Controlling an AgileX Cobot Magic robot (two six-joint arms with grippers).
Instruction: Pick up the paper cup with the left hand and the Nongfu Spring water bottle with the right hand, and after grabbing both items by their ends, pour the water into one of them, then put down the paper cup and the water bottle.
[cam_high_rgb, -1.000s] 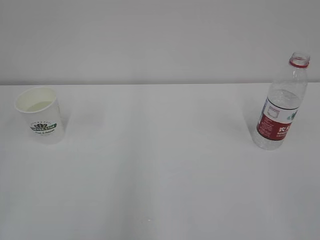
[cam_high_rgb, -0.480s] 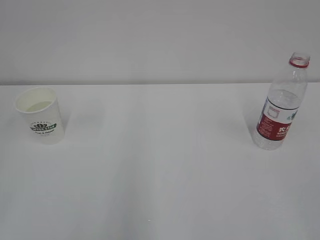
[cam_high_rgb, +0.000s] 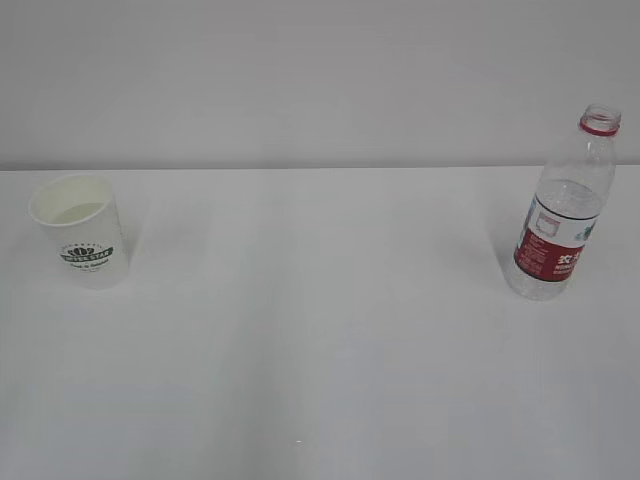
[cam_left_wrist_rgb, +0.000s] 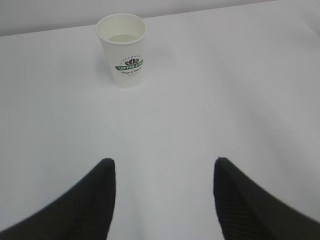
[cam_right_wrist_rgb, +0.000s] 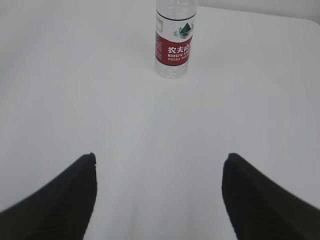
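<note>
Paper cup (cam_high_rgb: 78, 241): stood upright at 9 o'clock on the tabletop (cam_high_rgb: 320, 330).
Nongfu Spring water bottle (cam_high_rgb: 565, 215): upright, uncapped, at 3 o'clock.
Left hand (cam_left_wrist_rgb: 162, 192): spread apart, empty.
Right hand (cam_right_wrist_rgb: 160, 192): spread wide, empty.

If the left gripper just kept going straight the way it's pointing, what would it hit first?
Probably the paper cup. The left gripper has its jaws open over bare table, and the cup stands ahead, slightly left of the centre line. Nothing lies between, though depth is hard to judge.
</note>
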